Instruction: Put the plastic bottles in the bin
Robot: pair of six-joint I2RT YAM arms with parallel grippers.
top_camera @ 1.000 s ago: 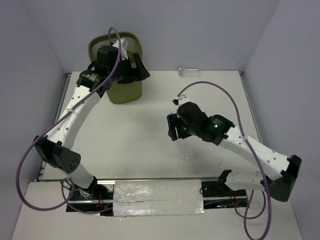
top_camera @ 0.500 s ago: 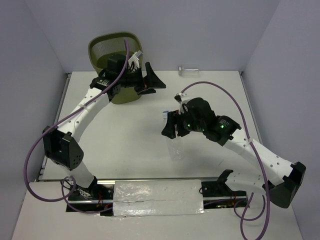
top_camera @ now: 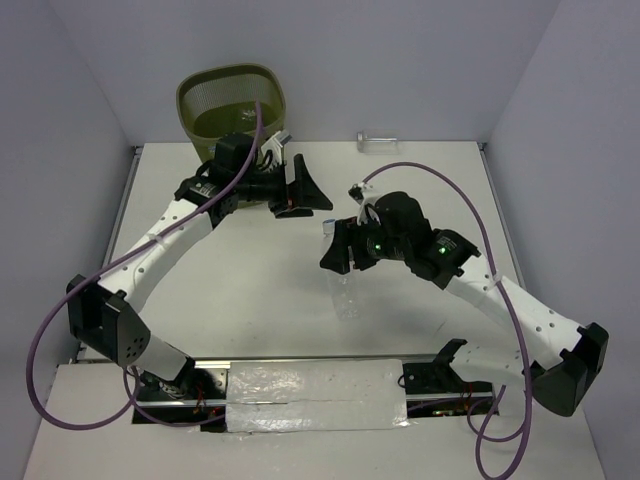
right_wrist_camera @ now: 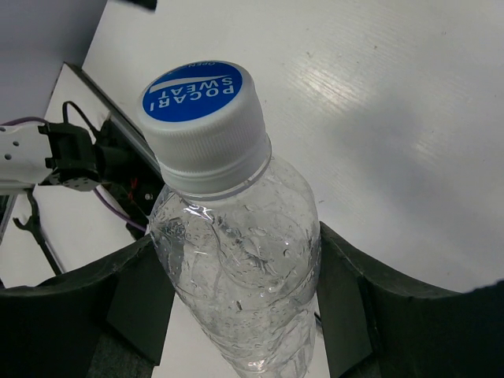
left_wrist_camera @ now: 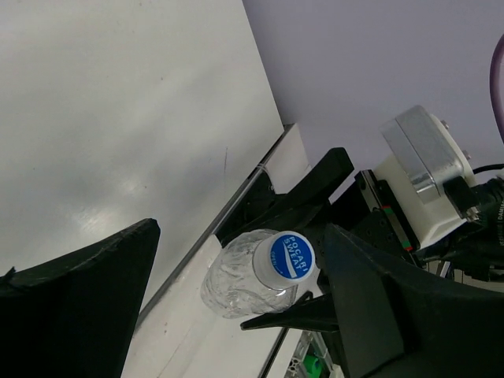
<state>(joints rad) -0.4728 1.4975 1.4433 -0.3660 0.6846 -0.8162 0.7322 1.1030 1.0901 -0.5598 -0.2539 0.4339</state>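
My right gripper (top_camera: 342,256) (right_wrist_camera: 240,264) is shut on a clear plastic bottle (top_camera: 348,295) (right_wrist_camera: 236,268), held above the middle of the table. Its white cap with a blue top (right_wrist_camera: 201,118) points up at the wrist camera. My left gripper (top_camera: 308,198) (left_wrist_camera: 240,236) stands open and empty just left of it, its opening facing the held bottle (left_wrist_camera: 248,276), apart from it. The olive-green mesh bin (top_camera: 232,100) stands at the back left, behind the left arm. Another clear bottle (top_camera: 376,141) lies at the table's far edge.
Grey walls close in the table at the left, back and right. The arm bases and a foil-covered strip (top_camera: 315,395) sit at the near edge. Purple cables (top_camera: 440,180) loop above both arms.
The left gripper has left the bin's mouth and swung right and nearer, still open. The right gripper has shifted slightly left with the bottle, which now hangs in plain sight.
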